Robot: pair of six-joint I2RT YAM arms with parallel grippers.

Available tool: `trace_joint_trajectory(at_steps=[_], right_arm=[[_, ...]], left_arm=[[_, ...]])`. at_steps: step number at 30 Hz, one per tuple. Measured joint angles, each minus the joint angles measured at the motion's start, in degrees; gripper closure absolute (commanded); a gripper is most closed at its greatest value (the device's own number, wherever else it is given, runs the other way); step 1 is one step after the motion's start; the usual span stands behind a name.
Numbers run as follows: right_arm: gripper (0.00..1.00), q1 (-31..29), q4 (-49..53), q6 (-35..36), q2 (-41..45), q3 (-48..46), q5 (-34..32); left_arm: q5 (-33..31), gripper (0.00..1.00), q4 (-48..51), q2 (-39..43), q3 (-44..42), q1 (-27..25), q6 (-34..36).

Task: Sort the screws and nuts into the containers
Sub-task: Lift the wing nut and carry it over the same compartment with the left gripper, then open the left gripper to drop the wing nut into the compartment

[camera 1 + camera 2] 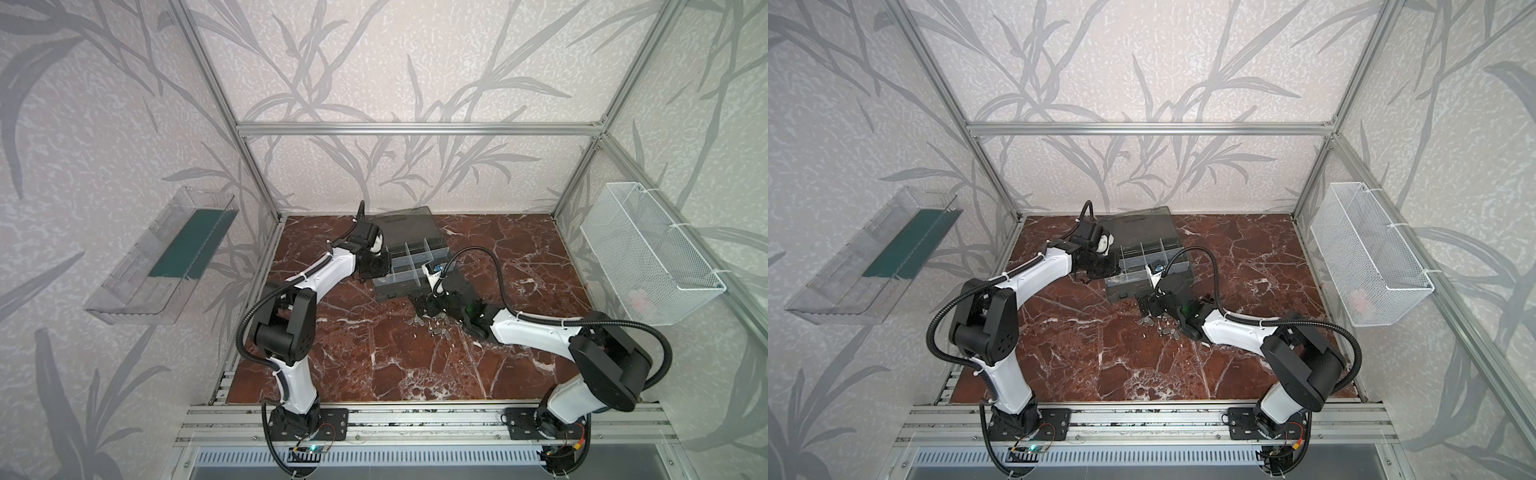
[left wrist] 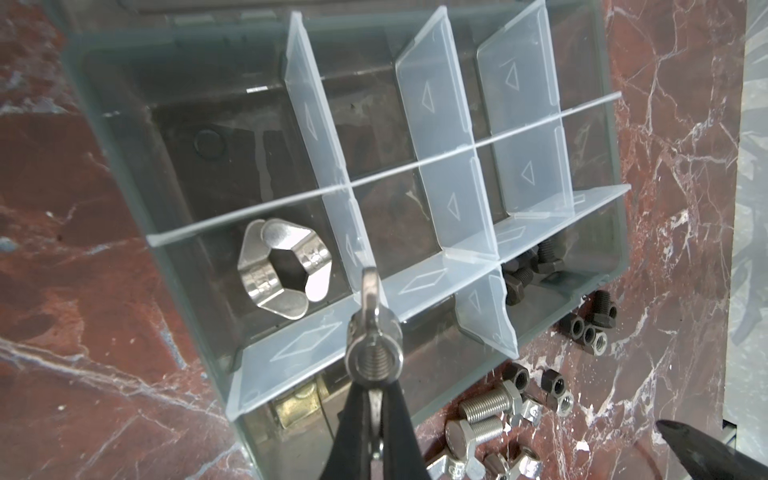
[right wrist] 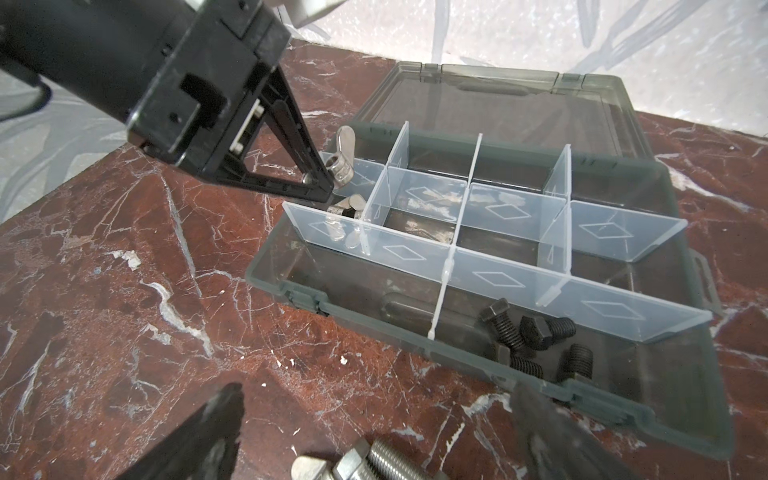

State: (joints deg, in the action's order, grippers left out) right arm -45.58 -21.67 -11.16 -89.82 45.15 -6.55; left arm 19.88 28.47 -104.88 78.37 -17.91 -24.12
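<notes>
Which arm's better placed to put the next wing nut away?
Left: the left gripper is shut on a wing nut at the compartment already holding wing nuts; the right gripper hangs open and empty over the loose silver bolts.

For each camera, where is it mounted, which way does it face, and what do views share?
Top views: high in front, looking down toward the back wall; both arms show, left gripper at the organizer case, right gripper by loose fasteners.
Left wrist: on the left arm, looking down into the case; its shut jaws hold a wing nut.
Right wrist: on the right arm, looking across the case; its open jaws and the left gripper show.
Shared: both wrist views show that wing nut and black bolts.
</notes>
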Motion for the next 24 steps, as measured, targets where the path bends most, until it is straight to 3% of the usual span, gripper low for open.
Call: trace_joint_trajectory(at_steps=[8,16,24], right_arm=[[0.01,0.0,-0.35,-0.35,-0.22,0.0,0.15],[0.01,0.0,-0.33,-0.96,-0.9,0.0,0.17],[0.01,0.0,-0.35,-1.05,-0.9,0.0,0.2]], left_arm=[[1.9,0.97,-1.16,-1.7,-0.02,4.2,-2.89],[2.84,0.94,-1.51,-2.21,-0.11,2.21,-3.1],[2.8,0.85,-2.16,-4.74,0.15,1.75,-3.37]])
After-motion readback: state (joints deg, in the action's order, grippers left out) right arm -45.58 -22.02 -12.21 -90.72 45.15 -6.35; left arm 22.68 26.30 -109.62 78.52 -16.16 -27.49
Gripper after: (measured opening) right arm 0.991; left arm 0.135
